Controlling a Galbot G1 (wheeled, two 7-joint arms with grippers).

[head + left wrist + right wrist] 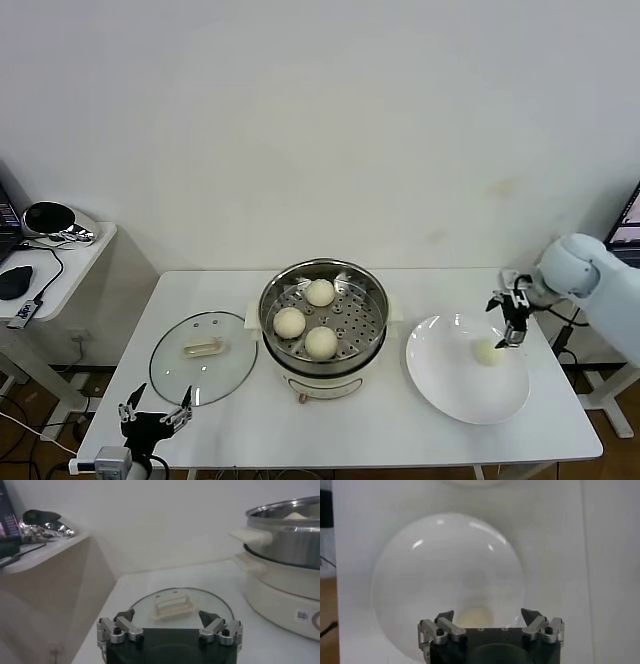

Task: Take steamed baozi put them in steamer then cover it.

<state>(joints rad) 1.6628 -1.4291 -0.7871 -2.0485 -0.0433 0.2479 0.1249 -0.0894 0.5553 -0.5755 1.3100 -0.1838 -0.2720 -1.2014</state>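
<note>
The steamer stands mid-table with three baozi on its perforated tray. A fourth baozi lies on the white plate at the right. My right gripper hangs open just above and behind that baozi, not touching it. In the right wrist view the baozi shows between the open fingers. The glass lid lies flat left of the steamer. My left gripper is open and empty near the table's front left corner, with the lid just beyond it.
A side table at the far left holds a shiny object and a black mouse. The steamer's base and handle rise right of the left gripper. The table's right edge is near the plate.
</note>
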